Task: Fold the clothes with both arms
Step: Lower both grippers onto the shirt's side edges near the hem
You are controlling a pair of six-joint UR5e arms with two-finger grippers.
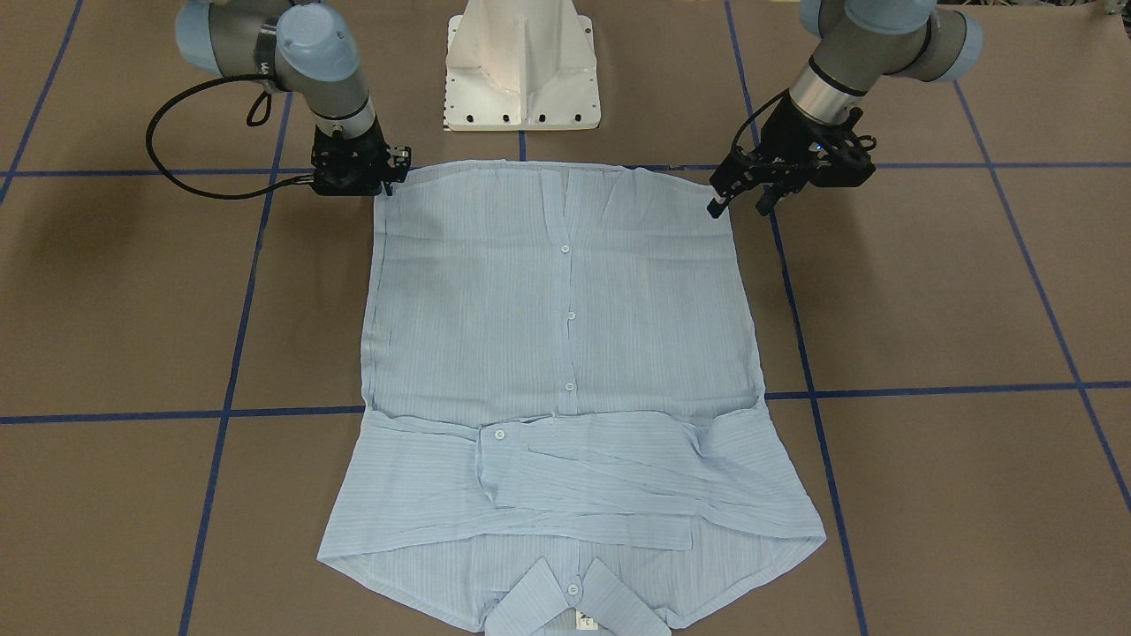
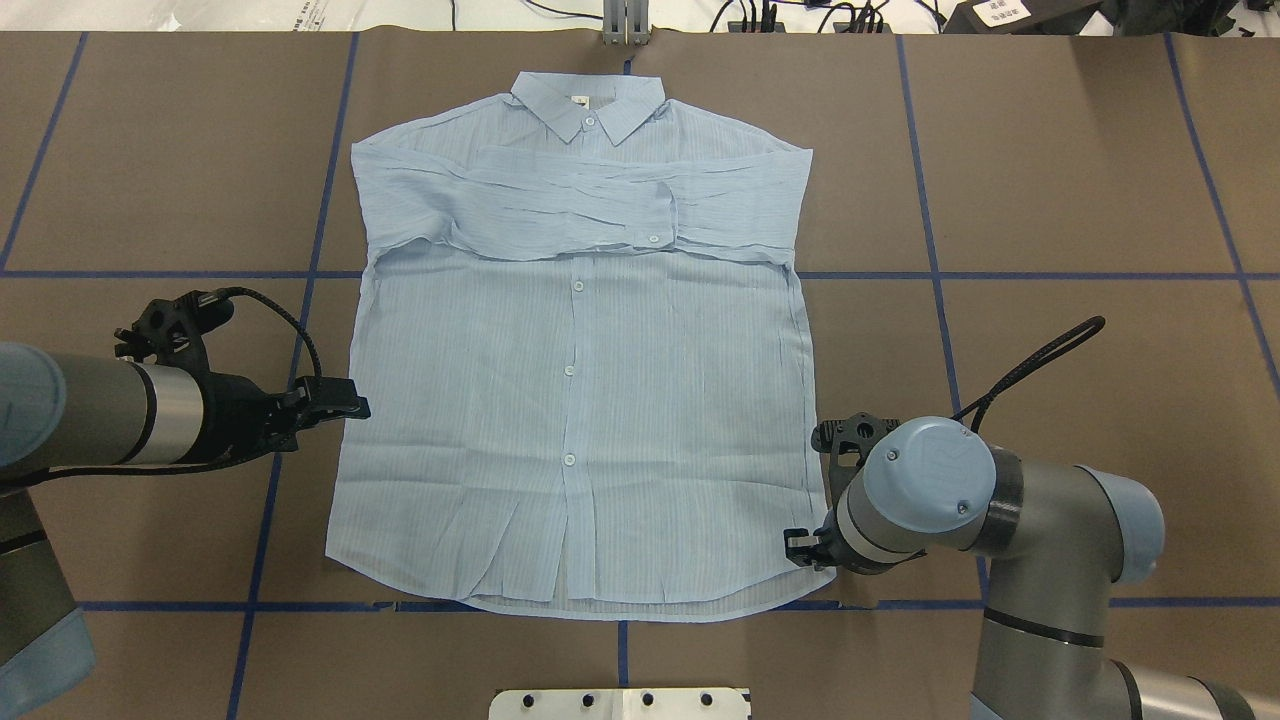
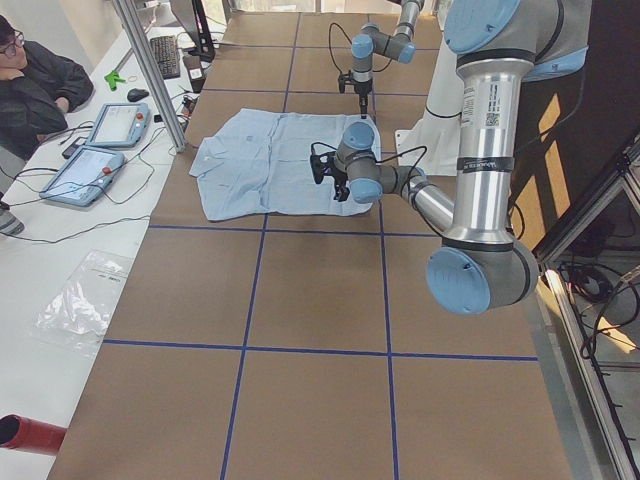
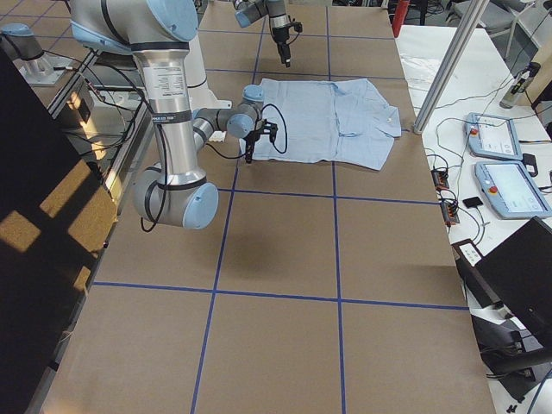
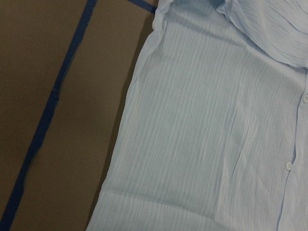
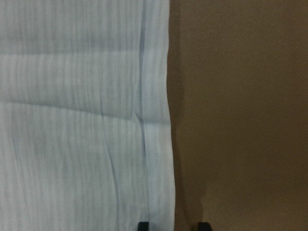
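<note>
Right gripper (image 2: 800,547): jaws apart, empty, low at the near hem corner of the light blue shirt (image 2: 570,400). Left gripper (image 1: 736,209): likewise spread and empty, just beside the opposite side edge. Between them the shirt lies flat on the bench (image 2: 1050,200), buttoned front up. Both sleeves (image 2: 580,205) already cross the chest, beyond both grippers; the body fold, hem towards collar (image 2: 588,100), apparently remains.

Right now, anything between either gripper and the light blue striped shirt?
Nothing visible. The left gripper hangs open off one side of the light blue striped shirt; the right gripper is open at its hem corner. Only air between.
</note>
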